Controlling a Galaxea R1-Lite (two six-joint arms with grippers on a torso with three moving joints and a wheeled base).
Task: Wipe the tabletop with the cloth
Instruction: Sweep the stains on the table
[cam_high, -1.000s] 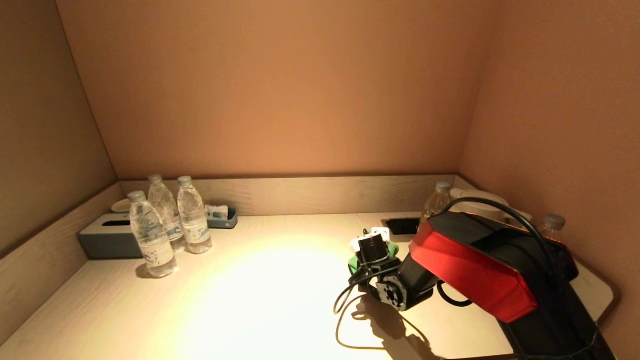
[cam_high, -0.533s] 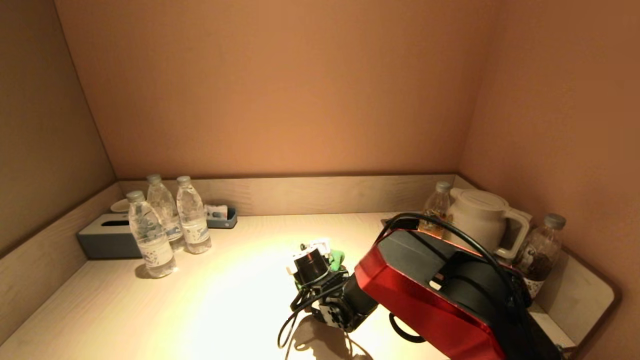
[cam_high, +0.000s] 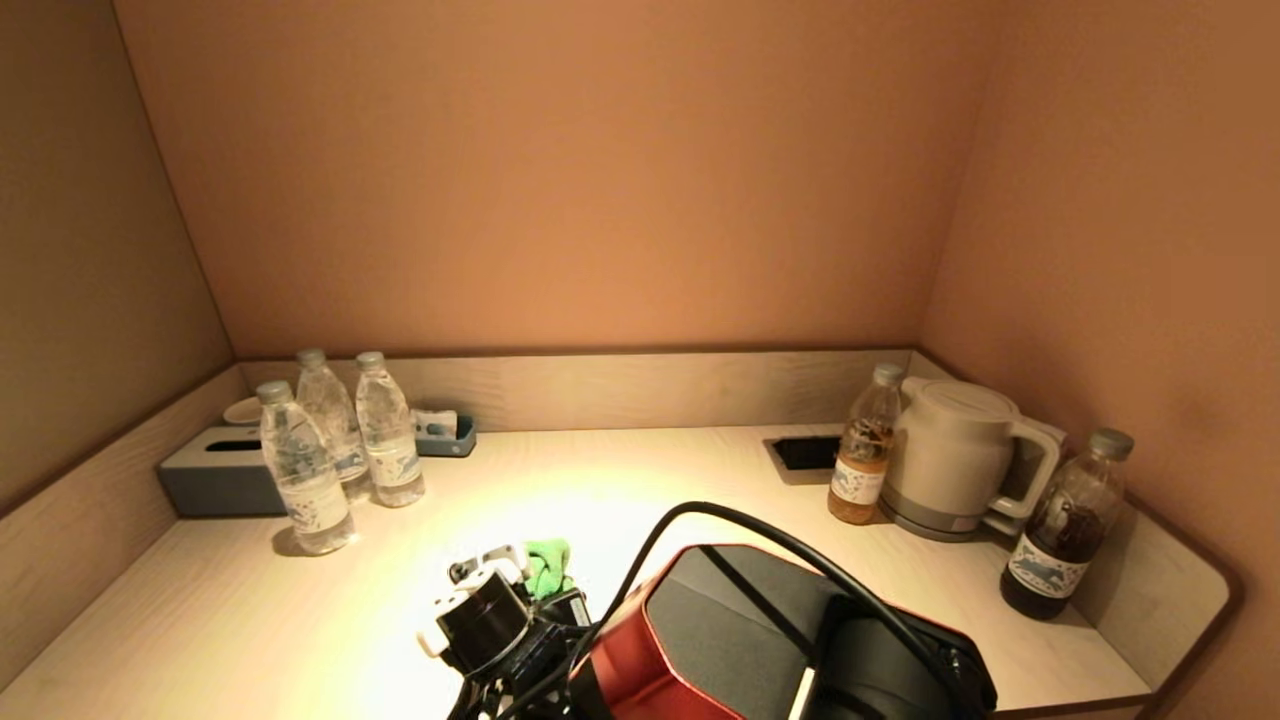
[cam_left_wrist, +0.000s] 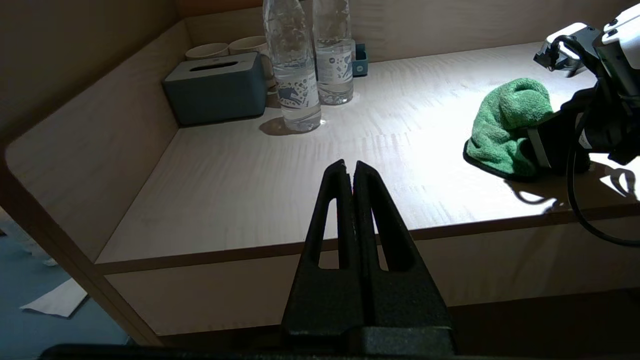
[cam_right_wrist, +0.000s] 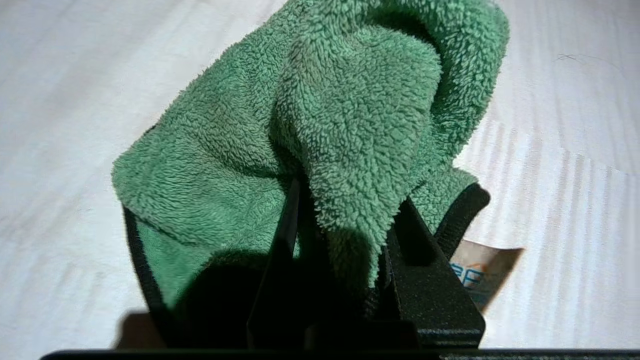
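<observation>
Near the tabletop's (cam_high: 620, 470) front edge, the right gripper (cam_right_wrist: 345, 240) pinched the green cloth (cam_right_wrist: 325, 130).
The fluffy, bunched cloth lay on the tabletop; the left gripper (cam_left_wrist: 350, 172), pressed together, waited before that edge.

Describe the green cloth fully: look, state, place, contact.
The green fluffy terry cloth with a dark stitched edge is bunched into a mound, pinched between the right gripper fingers. It lies on the pale wood-grain tabletop near its front edge, and a small printed label shows beside one corner.
</observation>
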